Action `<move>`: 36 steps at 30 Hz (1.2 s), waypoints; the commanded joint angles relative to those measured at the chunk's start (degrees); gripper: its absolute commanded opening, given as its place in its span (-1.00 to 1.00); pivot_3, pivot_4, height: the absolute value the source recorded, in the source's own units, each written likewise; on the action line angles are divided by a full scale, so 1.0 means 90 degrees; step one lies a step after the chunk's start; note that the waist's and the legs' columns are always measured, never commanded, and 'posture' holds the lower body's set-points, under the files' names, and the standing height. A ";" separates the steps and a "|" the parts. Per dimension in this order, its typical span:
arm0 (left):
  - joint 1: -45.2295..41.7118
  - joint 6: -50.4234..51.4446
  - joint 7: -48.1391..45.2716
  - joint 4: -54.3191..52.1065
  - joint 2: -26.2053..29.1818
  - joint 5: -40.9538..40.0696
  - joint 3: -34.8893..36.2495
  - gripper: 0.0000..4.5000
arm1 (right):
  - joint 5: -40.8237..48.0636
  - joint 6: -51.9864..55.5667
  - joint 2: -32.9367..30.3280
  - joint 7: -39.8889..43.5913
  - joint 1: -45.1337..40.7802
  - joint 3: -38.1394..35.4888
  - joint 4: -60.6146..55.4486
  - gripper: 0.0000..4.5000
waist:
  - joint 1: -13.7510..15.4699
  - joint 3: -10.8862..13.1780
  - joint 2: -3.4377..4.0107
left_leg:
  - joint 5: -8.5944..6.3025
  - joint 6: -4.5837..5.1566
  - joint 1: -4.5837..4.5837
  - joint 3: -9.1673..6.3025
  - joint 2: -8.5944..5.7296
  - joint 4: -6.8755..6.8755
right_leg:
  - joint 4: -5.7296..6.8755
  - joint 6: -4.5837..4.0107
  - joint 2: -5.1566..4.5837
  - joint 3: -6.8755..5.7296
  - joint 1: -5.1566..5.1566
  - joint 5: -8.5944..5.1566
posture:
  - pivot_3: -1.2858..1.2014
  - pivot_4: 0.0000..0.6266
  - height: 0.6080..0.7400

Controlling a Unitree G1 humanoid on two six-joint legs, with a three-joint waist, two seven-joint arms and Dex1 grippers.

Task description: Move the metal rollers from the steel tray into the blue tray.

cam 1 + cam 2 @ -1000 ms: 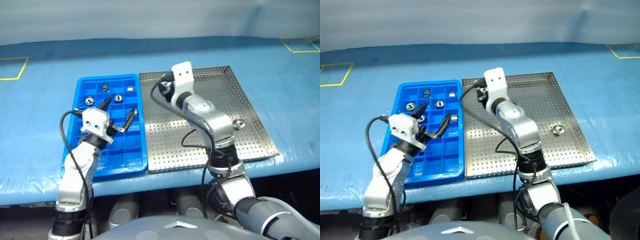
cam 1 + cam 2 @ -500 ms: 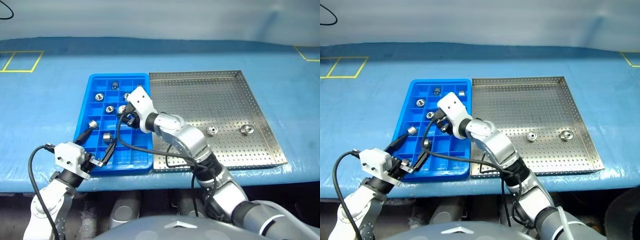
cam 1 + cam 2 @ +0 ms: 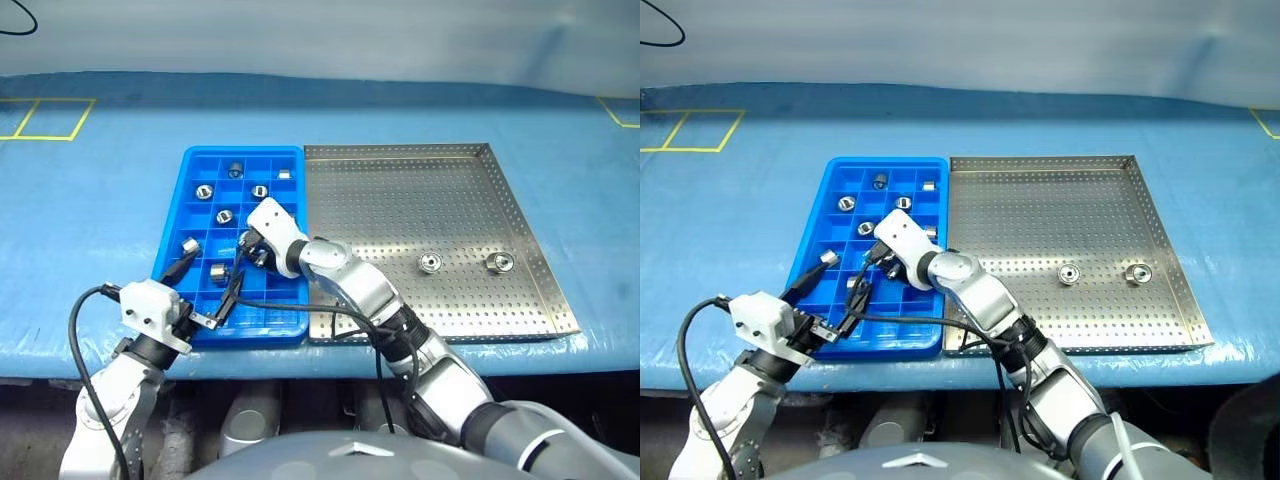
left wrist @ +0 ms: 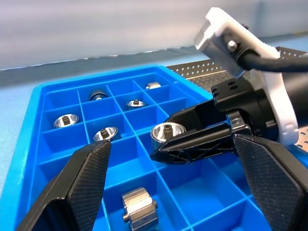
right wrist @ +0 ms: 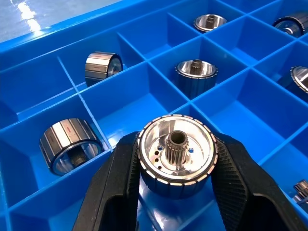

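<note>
The blue tray (image 3: 170, 262) lies left of the steel tray (image 3: 400, 190), edge to edge. My right gripper (image 3: 250, 256) reaches across over the blue tray's middle compartments and is shut on a metal roller (image 5: 176, 150), held upright just above an empty compartment. Several more rollers (image 3: 225, 215) sit in the blue tray's far and left compartments. On the steel tray's perforated floor, two rollers (image 3: 430, 263) (image 3: 498, 262) rest toward its right side. Over the blue tray's near left corner, my left gripper (image 3: 203, 285) is open and holds nothing.
Both trays lie on a blue-covered table (image 3: 100, 220) close to its front edge. Yellow tape marks (image 3: 45, 118) sit at the far left. Black cables loop off both wrists near the blue tray's front rim.
My right gripper has carried the roller from above the steel tray leftward and down over the blue tray. The left gripper has drawn back to the tray's near corner, still open. The camera has shifted.
</note>
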 commanded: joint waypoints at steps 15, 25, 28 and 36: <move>-0.0922 0.0188 -0.0381 0.0304 0.0210 -0.0043 -0.0643 1.00 | -0.0132 0.0835 -0.1059 -0.1205 0.1228 -0.2662 -0.2767 0.46 | -0.0106 -0.0001 -0.0001 | -0.0001 0.0002 -0.0002 -0.0002 -0.0003 0.0003 | -0.0008 0.0002 -0.0002 0.0000 0.0007 0.0001 | 0.14 -0.52 1.00; -0.1240 0.0174 -0.0540 0.0578 0.0200 -0.0112 -0.0824 1.00 | 0.0091 0.1757 -0.1645 -0.1263 0.2815 -0.3613 -0.3941 0.46 | -0.0390 0.0000 0.0002 | -0.0002 0.0003 0.0001 0.0013 0.0006 0.0001 | 0.0001 0.0000 0.0000 0.0008 0.0003 -0.0002 | 0.10 -0.52 1.00; -0.1343 0.0180 -0.0560 0.0656 0.0195 -0.0112 -0.0856 1.00 | 0.0111 0.1818 -0.1616 -0.1335 0.2994 -0.3652 -0.3984 0.46 | -0.0409 0.0000 0.0001 | -0.0002 0.0004 0.0007 0.0017 0.0006 0.0011 | 0.0002 0.0003 0.0001 0.0012 0.0010 -0.0001 | 0.09 -0.52 1.00; -0.1441 0.0152 -0.0621 0.0739 0.0196 -0.0154 -0.0873 1.00 | 0.0236 0.1851 -0.1420 -0.1417 0.3272 -0.3756 -0.3799 0.46 | -0.0403 0.0000 0.0000 | -0.0004 0.0008 0.0007 0.0015 0.0004 0.0013 | -0.0003 0.0008 0.0000 0.0012 0.0015 0.0001 | 0.09 -0.52 1.00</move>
